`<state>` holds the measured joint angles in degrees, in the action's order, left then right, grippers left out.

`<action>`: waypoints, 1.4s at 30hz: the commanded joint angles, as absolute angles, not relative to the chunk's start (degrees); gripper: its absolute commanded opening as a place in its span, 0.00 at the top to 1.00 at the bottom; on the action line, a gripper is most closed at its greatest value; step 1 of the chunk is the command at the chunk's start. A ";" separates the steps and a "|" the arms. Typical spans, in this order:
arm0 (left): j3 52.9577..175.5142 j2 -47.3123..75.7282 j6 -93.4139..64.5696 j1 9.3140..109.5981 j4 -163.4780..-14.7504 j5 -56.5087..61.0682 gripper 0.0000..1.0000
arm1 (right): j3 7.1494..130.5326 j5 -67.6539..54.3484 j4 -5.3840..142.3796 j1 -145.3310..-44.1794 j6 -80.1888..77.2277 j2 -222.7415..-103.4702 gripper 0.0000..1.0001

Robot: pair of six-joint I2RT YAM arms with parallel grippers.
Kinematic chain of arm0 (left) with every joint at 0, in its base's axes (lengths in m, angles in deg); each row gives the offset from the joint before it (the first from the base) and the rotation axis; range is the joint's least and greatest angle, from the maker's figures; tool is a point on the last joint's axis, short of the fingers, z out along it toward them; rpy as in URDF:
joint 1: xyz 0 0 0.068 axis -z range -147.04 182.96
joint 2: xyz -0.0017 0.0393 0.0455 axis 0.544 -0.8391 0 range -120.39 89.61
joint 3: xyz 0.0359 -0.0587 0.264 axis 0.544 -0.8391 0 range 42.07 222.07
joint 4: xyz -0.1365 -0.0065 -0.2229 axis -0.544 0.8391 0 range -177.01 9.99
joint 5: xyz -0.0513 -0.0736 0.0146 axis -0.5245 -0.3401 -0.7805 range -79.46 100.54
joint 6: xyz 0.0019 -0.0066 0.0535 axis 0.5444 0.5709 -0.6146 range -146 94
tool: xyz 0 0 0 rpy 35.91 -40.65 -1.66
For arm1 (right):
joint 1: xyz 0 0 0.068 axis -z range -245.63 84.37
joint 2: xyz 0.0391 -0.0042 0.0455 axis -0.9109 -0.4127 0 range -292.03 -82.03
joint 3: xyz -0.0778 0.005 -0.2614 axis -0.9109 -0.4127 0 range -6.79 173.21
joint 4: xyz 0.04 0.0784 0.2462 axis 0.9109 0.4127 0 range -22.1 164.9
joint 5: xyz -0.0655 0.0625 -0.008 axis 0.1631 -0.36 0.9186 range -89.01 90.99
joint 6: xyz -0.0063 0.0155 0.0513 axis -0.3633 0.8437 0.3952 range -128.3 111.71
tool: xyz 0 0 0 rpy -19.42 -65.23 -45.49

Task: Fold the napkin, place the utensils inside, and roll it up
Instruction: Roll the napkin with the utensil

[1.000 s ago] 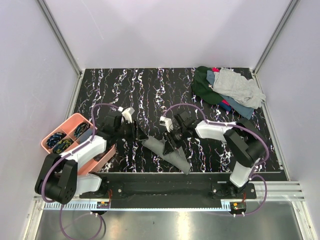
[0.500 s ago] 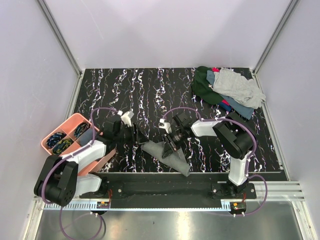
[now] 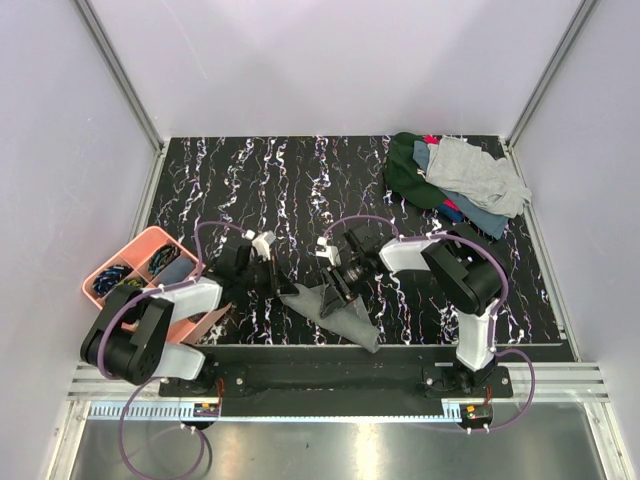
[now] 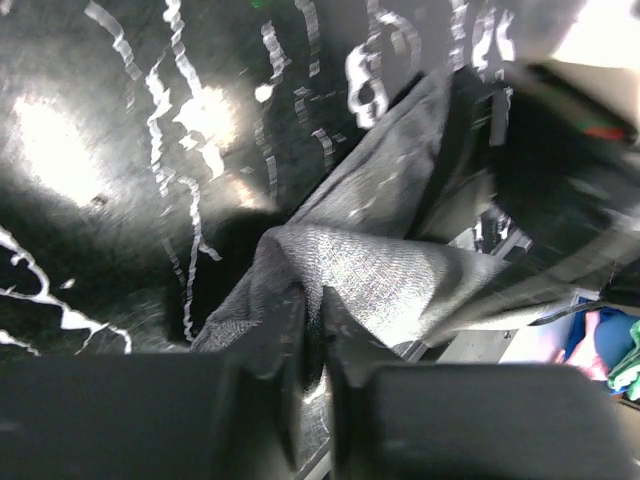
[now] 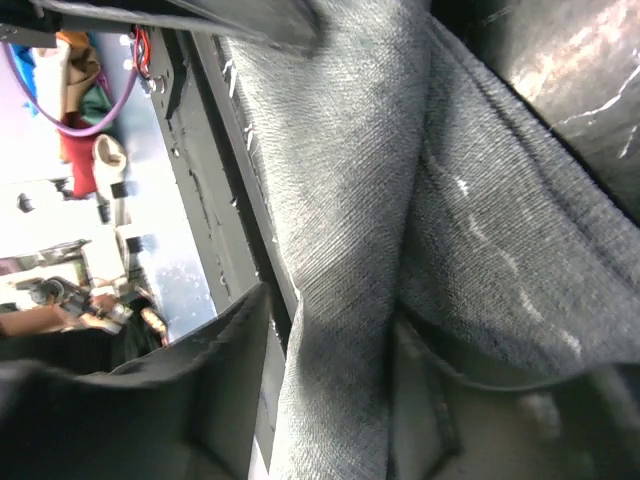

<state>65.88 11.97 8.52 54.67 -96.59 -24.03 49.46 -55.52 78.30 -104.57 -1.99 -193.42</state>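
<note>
The grey napkin lies bunched and creased near the table's front edge, between both arms. My left gripper is shut on a raised fold at the napkin's left end; in the left wrist view the fingers pinch the napkin tightly. My right gripper is open around the napkin's upper middle; in the right wrist view a thick band of the napkin runs between the jaws. No gold utensil can be made out; the pink tray's contents are too small to tell.
A pink divided tray sits at the left edge beside the left arm. A heap of green, light-grey and blue cloths lies at the back right. The black rail runs just below the napkin.
My left gripper has moved right and nearer, onto the napkin's left end. My right gripper has shifted slightly nearer. The napkin is more bunched between them.
</note>
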 commanded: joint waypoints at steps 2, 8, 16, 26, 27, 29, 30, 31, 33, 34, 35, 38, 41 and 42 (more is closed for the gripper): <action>69.40 7.53 7.66 54.84 -92.99 -23.73 0.95 | 52.79 -45.79 81.95 -104.39 -3.81 -186.80 0.34; 71.95 4.62 6.44 54.93 -89.30 -23.39 1.00 | 51.48 -24.92 83.72 -108.24 -6.79 -175.29 0.27; 74.76 4.01 5.81 54.93 -83.15 -21.89 1.00 | 47.09 -0.70 82.76 -124.93 -13.30 -169.30 0.09; 76.26 5.06 4.76 54.84 -79.89 -21.01 1.00 | 47.26 7.22 82.67 -131.19 -11.99 -175.71 0.10; 76.26 5.32 4.76 54.84 -79.89 -21.01 1.00 | 47.17 8.10 82.76 -131.19 -11.64 -176.06 0.10; 76.26 5.50 4.50 54.93 -79.54 -21.01 1.00 | 47.26 11.08 82.84 -131.20 -9.80 -177.29 0.11; 76.26 5.50 4.41 54.93 -79.45 -20.92 1.00 | 47.43 10.66 82.93 -131.11 -9.70 -178.17 0.11; 76.34 5.59 4.41 54.84 -79.36 -20.92 1.00 | 47.52 10.13 83.02 -131.19 -9.35 -178.61 0.12; 76.43 5.85 4.41 54.93 -79.28 -21.01 1.00 | 47.79 9.43 83.37 -131.19 -8.65 -179.84 0.17; 76.52 6.03 4.41 54.84 -79.28 -21.01 0.99 | 47.87 8.90 83.55 -131.19 -7.17 -180.20 0.19; 76.61 6.47 4.50 54.93 -79.28 -21.01 0.98 | 48.05 7.94 83.98 -131.19 -6.37 -180.55 0.21; 76.78 8.13 4.58 54.84 -79.28 -20.66 0.81 | 48.05 6.62 84.43 -131.11 -5.22 -181.43 0.41; 76.70 10.85 4.85 54.75 -78.58 -18.48 0.52 | 47.79 4.42 84.51 -131.02 -4.96 -181.34 0.59; 76.70 11.82 4.93 54.58 -78.31 -17.51 0.47 | 47.53 3.37 84.43 -130.67 -4.87 -180.99 0.61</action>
<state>74.99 7.05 5.40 54.69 -79.09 -21.56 47.53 6.27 82.80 -130.93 -6.49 -179.71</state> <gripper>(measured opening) 0.424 0.435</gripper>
